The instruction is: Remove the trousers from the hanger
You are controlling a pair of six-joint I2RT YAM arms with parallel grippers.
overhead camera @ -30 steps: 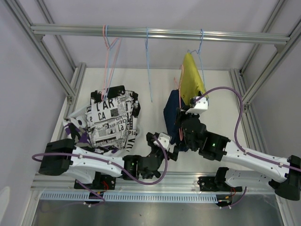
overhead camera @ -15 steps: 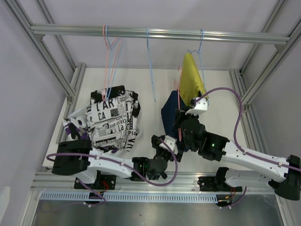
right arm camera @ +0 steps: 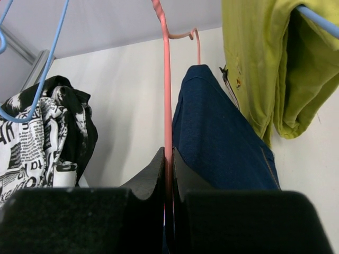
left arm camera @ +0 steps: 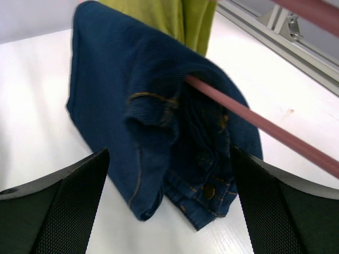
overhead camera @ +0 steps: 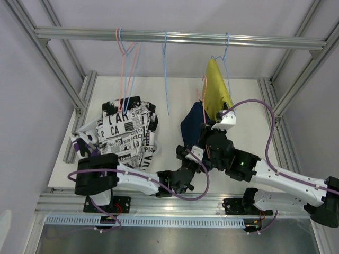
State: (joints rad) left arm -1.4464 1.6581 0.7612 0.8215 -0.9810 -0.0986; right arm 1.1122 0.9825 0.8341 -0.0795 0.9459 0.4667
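Navy trousers (overhead camera: 192,124) hang over the bar of a pink hanger (overhead camera: 203,87) whose hook is off the rail. My right gripper (overhead camera: 207,149) is shut on the wire of the pink hanger (right arm camera: 167,100), with the navy trousers (right arm camera: 220,137) just right of it. My left gripper (overhead camera: 187,154) is open and low in front of the navy trousers (left arm camera: 143,100); its fingers (left arm camera: 71,206) stand on either side of the waistband without touching it. Yellow trousers (overhead camera: 215,91) hang on a blue hanger (overhead camera: 226,50) on the rail.
A heap of patterned trousers (overhead camera: 124,135) lies on the white table (overhead camera: 169,100) at the left. An empty pink hanger (overhead camera: 125,61) and an empty blue hanger (overhead camera: 165,69) hang from the rail (overhead camera: 180,38). Frame posts flank both sides.
My left arm has swung right and forward, bringing its open gripper up to the navy trousers. The navy trousers have tilted slightly left. The right gripper keeps its hold on the pink hanger.
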